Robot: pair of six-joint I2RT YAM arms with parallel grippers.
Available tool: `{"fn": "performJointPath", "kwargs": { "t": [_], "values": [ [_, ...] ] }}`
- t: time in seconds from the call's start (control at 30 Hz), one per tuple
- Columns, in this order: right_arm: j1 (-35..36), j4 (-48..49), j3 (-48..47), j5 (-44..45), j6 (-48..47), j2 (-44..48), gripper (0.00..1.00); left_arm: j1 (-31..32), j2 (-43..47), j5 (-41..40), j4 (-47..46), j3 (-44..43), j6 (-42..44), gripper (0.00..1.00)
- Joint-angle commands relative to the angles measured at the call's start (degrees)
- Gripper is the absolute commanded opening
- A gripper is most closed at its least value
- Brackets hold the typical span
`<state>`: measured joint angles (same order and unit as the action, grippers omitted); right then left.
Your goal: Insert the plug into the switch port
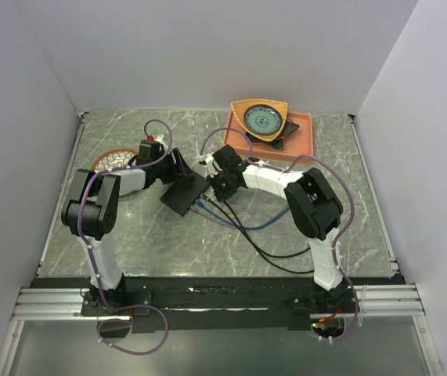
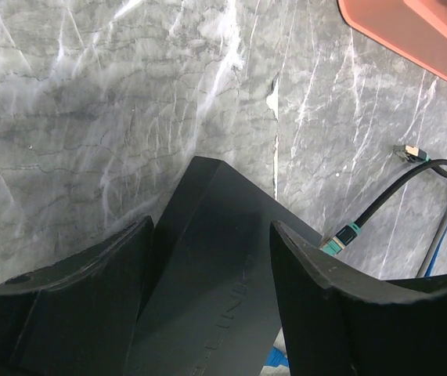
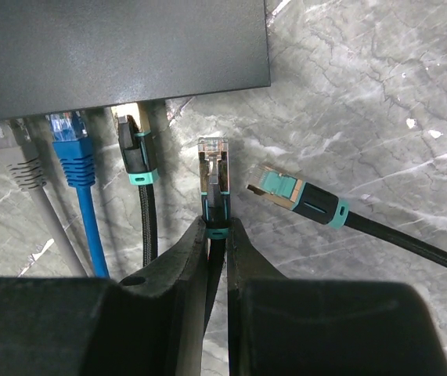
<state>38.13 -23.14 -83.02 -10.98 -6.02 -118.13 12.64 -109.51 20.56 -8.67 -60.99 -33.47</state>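
The flat black switch (image 1: 184,192) lies mid-table. My left gripper (image 2: 211,231) straddles the switch (image 2: 207,258), with both fingers pressed against its sides, shut on it. In the right wrist view the switch (image 3: 113,47) fills the top left. Its port edge (image 3: 207,88) faces my right gripper (image 3: 217,227), and the port openings are hidden under that edge. The right gripper is shut on the plug (image 3: 213,168), a clear-tipped connector with a teal collar. The plug points at the edge, a short gap away, just right of the seated cables.
Grey (image 3: 19,157), blue (image 3: 74,153) and black braided (image 3: 137,149) cables sit in the switch edge. A loose teal-collared plug (image 3: 301,200) lies right of my fingers. An orange tray (image 1: 297,145) with a patterned dish (image 1: 264,119) stands behind. A round basket (image 1: 113,160) is far left.
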Motion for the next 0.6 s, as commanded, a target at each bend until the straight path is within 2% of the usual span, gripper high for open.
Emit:
{"fn": "performJointPath", "kwargs": {
  "t": [0.0,0.43,0.57],
  "values": [
    [0.98,-0.95,-2.93,0.53,0.22,-2.81,0.0,-0.25,-0.26,1.15,-0.12,-1.32,0.69,0.67],
    [1.51,-4.81,-8.64,0.08,-0.13,-6.15,0.0,-0.34,-0.61,2.12,-0.3,-1.67,0.6,0.66],
    [1.69,-8.76,-12.15,0.87,-0.13,-7.99,0.0,-0.43,-0.61,2.3,-0.3,-1.94,0.78,0.66]
  ]
}}
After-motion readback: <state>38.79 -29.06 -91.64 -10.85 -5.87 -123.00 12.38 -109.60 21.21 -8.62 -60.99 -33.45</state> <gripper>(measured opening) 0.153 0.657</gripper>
